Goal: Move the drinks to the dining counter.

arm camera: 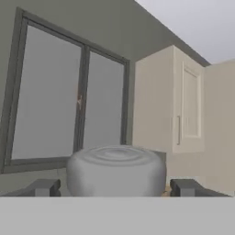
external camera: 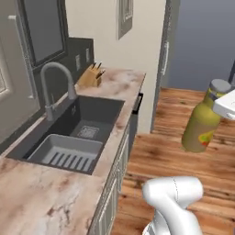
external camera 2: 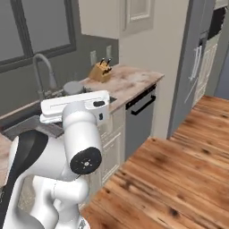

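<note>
The mustard-yellow bottle (external camera: 202, 123) hangs in the air above the wooden floor (external camera: 174, 147), well clear of the marble surface (external camera: 41, 197) on the left. In the left base view it is tilted, its grey cap (external camera: 219, 86) leaning up and to the right, its red-yellow label facing low on the body. The white hand of the arm meets it at the neck, at the right edge of that view.

In the hand view the cap (arm camera: 115, 170) fills the lower middle, seen close and from the side, with the two dark fingertips (arm camera: 43, 187) standing on either side of it. The claw (arm camera: 114, 188) is clenched on the bottle at the neck, the cap sitting between its fingers. Behind it rise a dark-framed window (arm camera: 69, 96) and a cream wall cupboard (arm camera: 172, 98).

In the right base view the arm's white links cross in front of the sink area, and the grey cap (external camera 2: 73, 87) peeks over the flat white hand.

The marble surface carries a dark sink (external camera: 73, 133) with a grey curved tap (external camera: 55, 85) and a wooden knife block (external camera: 91, 75) at its far end, near the corner of the cream wall. Below the surface, cream panelled drawers (external camera: 112, 193) run along the front, and a dark dishwasher front (external camera 2: 141, 118) with a black handle sits at the surface's end.
</note>
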